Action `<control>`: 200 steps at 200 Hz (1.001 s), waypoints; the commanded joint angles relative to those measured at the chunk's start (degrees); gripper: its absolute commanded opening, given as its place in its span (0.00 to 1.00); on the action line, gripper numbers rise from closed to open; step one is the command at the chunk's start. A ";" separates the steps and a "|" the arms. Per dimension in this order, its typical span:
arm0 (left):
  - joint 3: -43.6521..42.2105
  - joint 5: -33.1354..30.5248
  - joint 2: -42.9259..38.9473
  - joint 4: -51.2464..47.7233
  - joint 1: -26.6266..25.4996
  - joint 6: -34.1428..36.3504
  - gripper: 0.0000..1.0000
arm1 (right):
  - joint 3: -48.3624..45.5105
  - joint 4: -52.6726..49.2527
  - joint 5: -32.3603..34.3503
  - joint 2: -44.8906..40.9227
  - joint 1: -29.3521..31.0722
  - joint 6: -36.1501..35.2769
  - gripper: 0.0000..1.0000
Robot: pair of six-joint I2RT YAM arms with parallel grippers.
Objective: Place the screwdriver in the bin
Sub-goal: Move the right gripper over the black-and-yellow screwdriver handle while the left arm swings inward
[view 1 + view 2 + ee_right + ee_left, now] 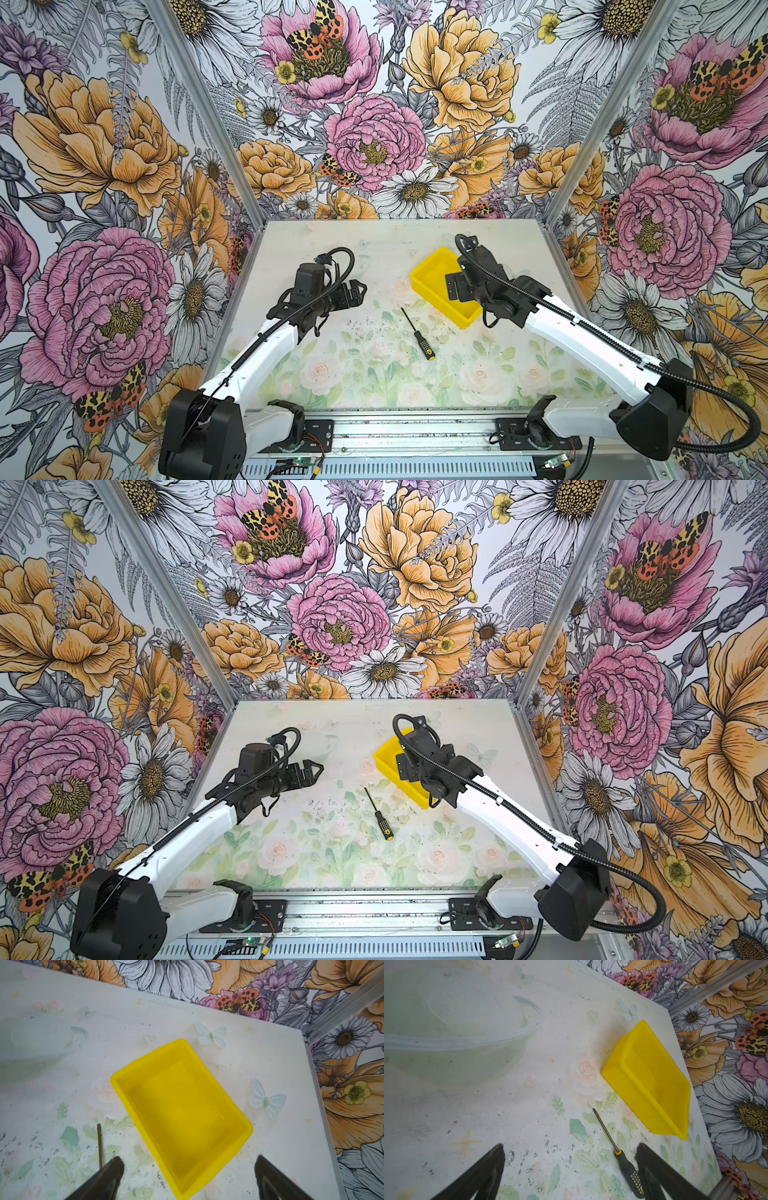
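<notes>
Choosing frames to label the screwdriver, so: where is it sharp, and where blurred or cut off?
In both top views the screwdriver is sharp, whole, evenly lit; in the left wrist view its handle is soft, its end behind one of the blurred fingers; in the right wrist view only its soft shaft shows, near the glossy bin.

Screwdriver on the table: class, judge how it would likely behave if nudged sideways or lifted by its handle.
The screwdriver lies flat on the table; its slim round handle suggests it may roll if nudged sideways. The thin metal shaft looks stiff, so bending seems unlikely. Being small, it is probably light and handle-heavy.
</notes>
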 commanded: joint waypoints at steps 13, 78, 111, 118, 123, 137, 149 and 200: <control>-2.42 5.36 -1.42 0.77 -1.77 -1.59 0.99 | 1.35 -6.27 -6.15 2.67 3.43 3.77 0.99; -4.49 11.19 -5.10 -3.42 -7.58 -6.34 0.99 | 0.62 -5.85 -15.36 11.43 9.65 5.25 0.99; -8.06 11.14 -8.56 -3.40 -9.63 -11.81 0.99 | -1.18 -2.91 -20.71 14.12 9.77 4.23 0.99; -8.85 10.73 -9.35 -3.42 -9.94 -12.52 0.99 | -1.63 -2.19 -21.86 14.70 9.72 3.88 0.99; -9.34 10.40 -10.02 -3.42 -9.97 -13.00 0.99 | -1.93 -1.79 -22.50 15.24 9.76 3.61 0.99; -10.69 9.67 -11.65 -3.43 -9.99 -14.00 0.99 | -2.58 -0.74 -24.11 16.75 9.79 3.16 0.98; -11.59 8.94 -12.72 -3.46 -9.91 -14.88 0.99 | -2.97 0.25 -25.29 17.86 9.76 3.13 0.96; -13.08 6.85 -14.33 -4.40 -9.44 -15.73 0.99 | -4.54 3.93 -29.38 21.97 9.59 2.02 0.94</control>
